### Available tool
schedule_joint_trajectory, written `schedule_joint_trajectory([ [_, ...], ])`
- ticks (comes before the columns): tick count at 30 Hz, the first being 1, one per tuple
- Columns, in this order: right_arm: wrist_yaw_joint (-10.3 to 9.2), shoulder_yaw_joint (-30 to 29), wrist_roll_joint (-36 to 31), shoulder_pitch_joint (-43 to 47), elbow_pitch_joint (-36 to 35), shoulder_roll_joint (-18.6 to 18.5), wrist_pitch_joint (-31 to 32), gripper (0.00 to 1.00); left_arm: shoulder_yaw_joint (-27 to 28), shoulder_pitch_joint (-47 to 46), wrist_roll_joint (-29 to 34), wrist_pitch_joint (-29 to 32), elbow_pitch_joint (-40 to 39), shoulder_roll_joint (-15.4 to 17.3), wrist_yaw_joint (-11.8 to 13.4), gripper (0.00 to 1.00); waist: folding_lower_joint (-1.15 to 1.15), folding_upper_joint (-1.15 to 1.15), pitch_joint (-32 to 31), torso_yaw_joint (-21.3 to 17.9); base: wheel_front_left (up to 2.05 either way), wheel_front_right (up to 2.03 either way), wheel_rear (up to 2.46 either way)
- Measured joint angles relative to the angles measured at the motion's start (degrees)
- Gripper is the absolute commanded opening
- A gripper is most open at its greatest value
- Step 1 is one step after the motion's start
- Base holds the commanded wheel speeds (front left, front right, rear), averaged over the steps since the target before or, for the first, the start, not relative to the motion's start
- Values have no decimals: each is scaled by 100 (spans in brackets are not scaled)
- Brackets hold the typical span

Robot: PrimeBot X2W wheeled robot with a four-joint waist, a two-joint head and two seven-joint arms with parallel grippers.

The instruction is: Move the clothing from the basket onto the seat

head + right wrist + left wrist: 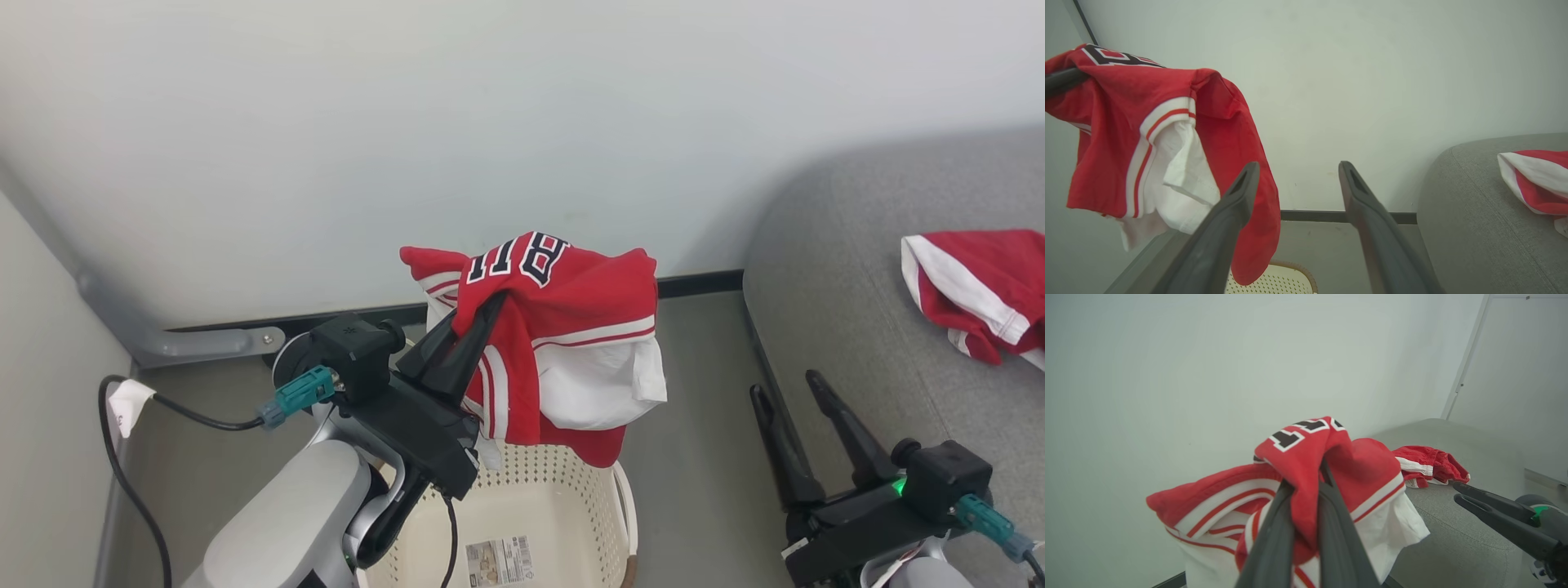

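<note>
Above the basket [563, 498], my left end effector [483, 317] is clamped on a fold of the red jersey [571, 327], near its lettering, so the garment hangs bunched from my fingertips with its lowest hem close over the basket's far rim; whether it touches I cannot tell. Pinching it near the middle keeps the dangling cloth short, which I judge is the reason for this grip: a hold at one corner would leave a long tail to drag. What I can see of the basket's bottom shows a paper label [500, 560] and no more cloth. To my right the shorts [971, 286] lie crumpled on the grey seat [841, 310], well apart from the jersey, so half the job reads as done. My right end effector [785, 385] hovers by the seat's near edge, fingers spread wide with nothing between them. The next move, as I see it, calls for my right end effector to come in and close on the hanging jersey, and then for my left to let go
</note>
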Motion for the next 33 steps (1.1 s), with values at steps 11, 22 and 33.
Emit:
schedule_joint_trajectory([
  [11, 0, 420, 103, 12, -186, -63, 0, 100, 22, 243, -54, 136, -407, 119, 200, 0, 1, 0, -287, 142, 0, 0, 0],
  [22, 0, 1014, 300, -193, -848, -323, 0, 100, 15, 274, -102, 337, -672, 141, 307, 0, 1, 1, -290, 158, 0, 0, 0],
  [33, 1, 1355, 312, -894, -508, -546, 53, 100, -124, 355, -102, 541, -957, 76, 398, 0, 2, 1, -252, 274, 0, 0, 0],
])
